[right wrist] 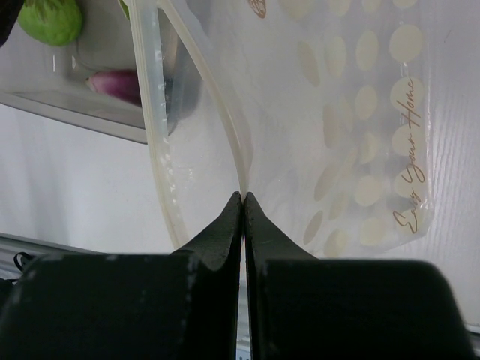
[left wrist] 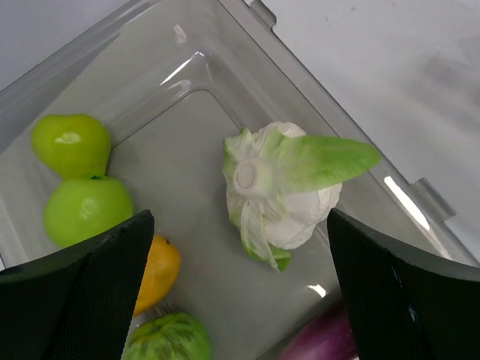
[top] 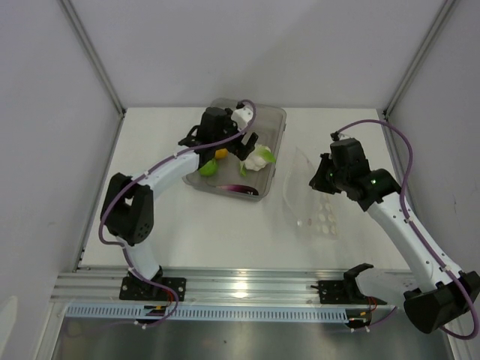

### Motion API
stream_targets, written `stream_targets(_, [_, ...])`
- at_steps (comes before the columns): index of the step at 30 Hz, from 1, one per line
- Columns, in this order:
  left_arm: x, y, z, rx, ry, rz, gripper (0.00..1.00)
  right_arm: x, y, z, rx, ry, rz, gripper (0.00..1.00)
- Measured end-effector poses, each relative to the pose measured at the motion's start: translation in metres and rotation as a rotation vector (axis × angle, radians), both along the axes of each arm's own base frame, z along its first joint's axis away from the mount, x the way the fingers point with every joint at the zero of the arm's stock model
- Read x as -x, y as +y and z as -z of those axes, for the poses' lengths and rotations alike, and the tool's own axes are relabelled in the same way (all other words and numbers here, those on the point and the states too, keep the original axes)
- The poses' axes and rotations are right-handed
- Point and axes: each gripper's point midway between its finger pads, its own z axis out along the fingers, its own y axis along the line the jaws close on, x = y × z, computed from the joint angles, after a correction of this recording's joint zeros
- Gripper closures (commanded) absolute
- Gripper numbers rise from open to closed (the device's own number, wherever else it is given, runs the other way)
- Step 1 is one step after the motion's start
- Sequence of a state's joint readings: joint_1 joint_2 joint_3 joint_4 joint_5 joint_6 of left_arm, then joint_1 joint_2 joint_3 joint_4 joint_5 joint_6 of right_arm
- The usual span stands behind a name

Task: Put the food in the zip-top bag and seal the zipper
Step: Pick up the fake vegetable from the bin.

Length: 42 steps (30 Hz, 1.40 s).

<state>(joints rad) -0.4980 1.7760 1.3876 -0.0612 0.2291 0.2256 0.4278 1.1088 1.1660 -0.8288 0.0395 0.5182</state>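
Over the tray, left gripper jaws stand wide apart, flanking the cauliflower piece with clearance each side. Right gripper is pinched onto the zipper edge of the zip-top bag, its mouth open beside the tray rim.

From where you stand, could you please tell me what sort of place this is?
Probably a robotics lab test booth: plain white panel walls enclose a white table, robot arms are bolted to an aluminium rail, and the food is toy produce.

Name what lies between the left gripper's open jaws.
The white-and-green cauliflower piece, resting in the tray, touching neither jaw of the left gripper; the left wrist view shows this.
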Motion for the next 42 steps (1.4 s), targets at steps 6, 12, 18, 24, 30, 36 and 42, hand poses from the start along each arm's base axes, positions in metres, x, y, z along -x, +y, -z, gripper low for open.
stream_targets(6, [0.005,-0.001,0.018,-0.095,-0.002,0.097,0.00,-0.002,0.003,-0.003,-0.014,-0.012,-0.008,1.00])
stream_targets(12, [0.005,-0.013,0.031,-0.109,0.032,0.179,0.01,-0.004,0.006,-0.005,-0.025,-0.020,-0.014,1.00])
stream_targets(18, [0.000,-0.024,0.044,-0.121,0.073,0.238,0.00,-0.005,0.009,-0.005,-0.037,-0.020,-0.025,1.00])
stream_targets(24, [0.002,-0.025,0.059,-0.141,0.138,0.251,0.00,-0.006,0.007,-0.005,-0.039,-0.021,-0.020,1.00])
stream_targets(30, [-0.005,-0.033,0.065,-0.137,0.190,0.254,0.00,-0.006,0.007,-0.005,-0.040,-0.021,-0.019,1.00])
stream_targets(36, [-0.015,-0.043,0.067,-0.124,0.250,0.237,0.01,-0.006,0.006,-0.008,-0.043,-0.029,-0.018,1.00])
stream_targets(42, [-0.013,-0.043,0.078,-0.120,0.320,0.207,0.00,-0.006,0.006,-0.012,-0.048,-0.048,-0.021,1.00])
